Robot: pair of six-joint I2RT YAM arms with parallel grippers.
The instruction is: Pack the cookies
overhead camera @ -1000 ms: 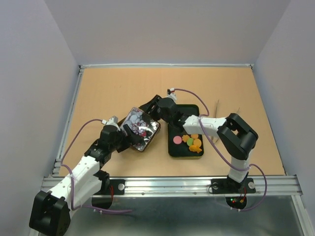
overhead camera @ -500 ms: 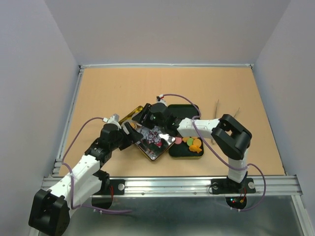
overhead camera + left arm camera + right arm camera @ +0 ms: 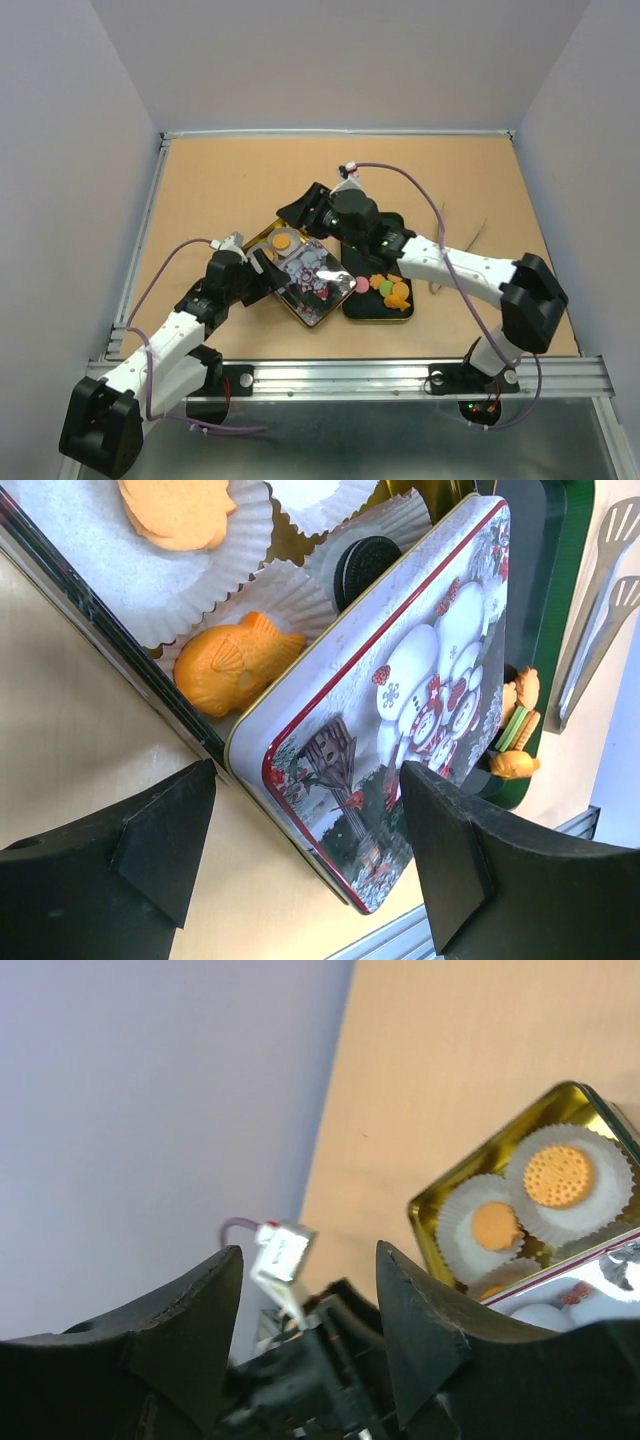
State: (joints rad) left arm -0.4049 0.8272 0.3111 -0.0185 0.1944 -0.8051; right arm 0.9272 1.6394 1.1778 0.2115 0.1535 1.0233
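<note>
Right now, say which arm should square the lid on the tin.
Probably left: the left gripper, open, faces the lid's near corner; the right gripper hangs beyond the tin's far corner.

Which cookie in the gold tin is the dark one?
The black sandwich cookie tucked against the snowman lid; the fish cookie and the biscuit near it are orange.

The top view looks down from high on the near side of the gold rectangular metal tin [image 3: 262, 237]. The left wrist view sits close over its near-left edge. The right wrist view tilts across its far end. All share it.
</note>
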